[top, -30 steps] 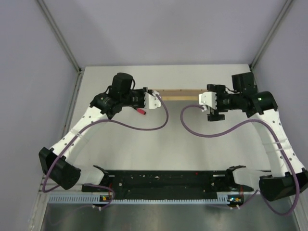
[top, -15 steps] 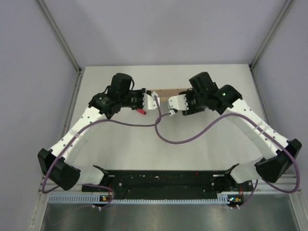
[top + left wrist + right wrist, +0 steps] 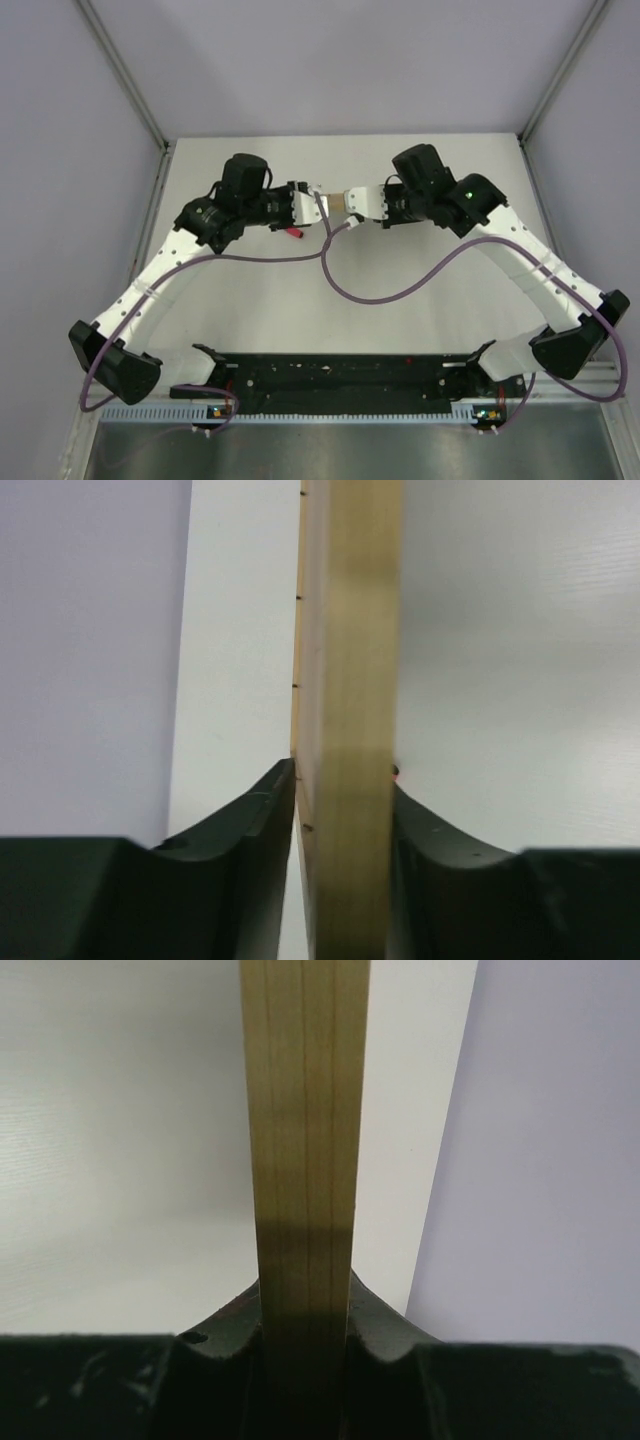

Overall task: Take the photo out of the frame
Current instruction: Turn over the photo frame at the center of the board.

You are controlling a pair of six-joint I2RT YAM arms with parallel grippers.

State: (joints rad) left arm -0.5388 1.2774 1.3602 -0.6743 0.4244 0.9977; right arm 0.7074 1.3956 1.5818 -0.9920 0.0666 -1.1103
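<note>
Wooden frame [image 3: 350, 630] in left claw [image 3: 343, 790], right claw [image 3: 305, 1300]

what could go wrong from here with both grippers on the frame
1. The frame is pinched only by its thin wooden edge between the left gripper and the right gripper, so it may slip or twist.
2. The photo shows in no view, so it might drop out unnoticed if the frame tilts.
3. A loose purple cable loops below the wrists and could snag as the arms move.
</note>
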